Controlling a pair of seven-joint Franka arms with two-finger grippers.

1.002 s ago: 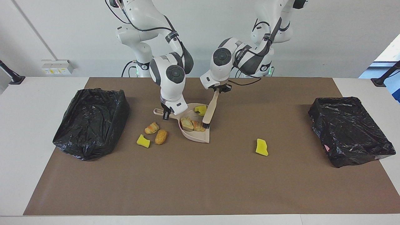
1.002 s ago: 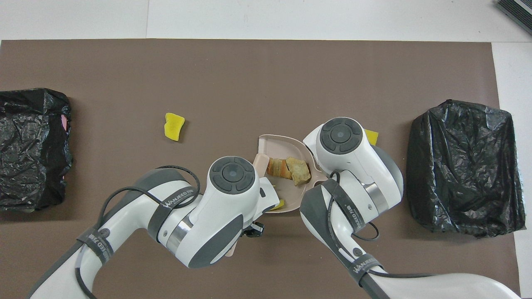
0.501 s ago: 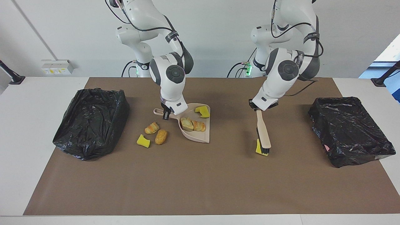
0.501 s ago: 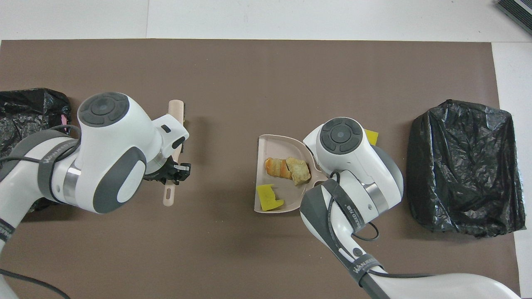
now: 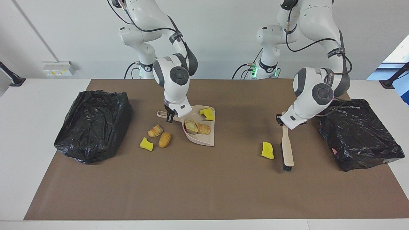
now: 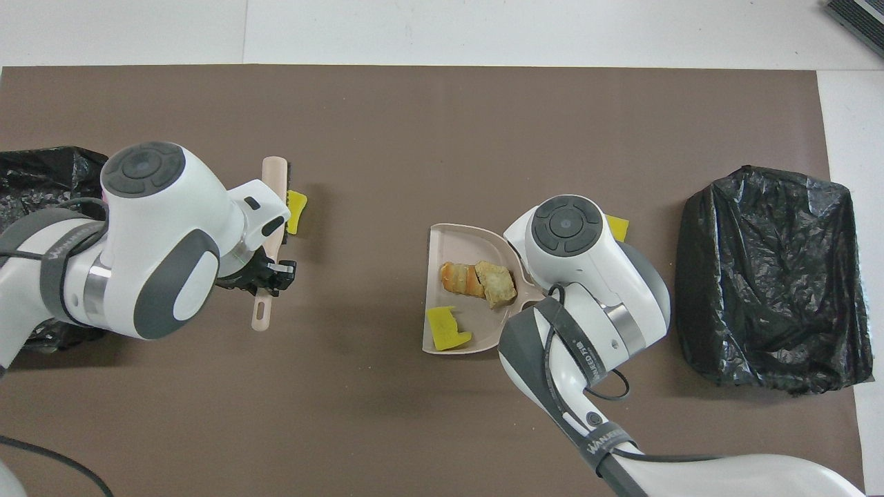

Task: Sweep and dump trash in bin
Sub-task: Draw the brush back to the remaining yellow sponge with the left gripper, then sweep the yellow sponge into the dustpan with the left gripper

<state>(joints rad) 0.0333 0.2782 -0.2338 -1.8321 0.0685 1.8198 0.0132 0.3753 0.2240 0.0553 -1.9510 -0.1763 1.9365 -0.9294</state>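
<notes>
Fingers of left gripper (image 5: 283, 123) pinched on brush (image 5: 286, 150), bristles down beside stray yellow trash (image 5: 267, 150), likely set to sweep toward dustpan (image 5: 199, 132). Right gripper (image 5: 170, 117) clamped on dustpan handle, steadying three pieces inside; four more on mat.

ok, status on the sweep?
Left pincer shut on brush, beside lone yellow chunk. Right pincer holds dustpan handle, three bits aboard. Three bits loose beside it. Path clear.
</notes>
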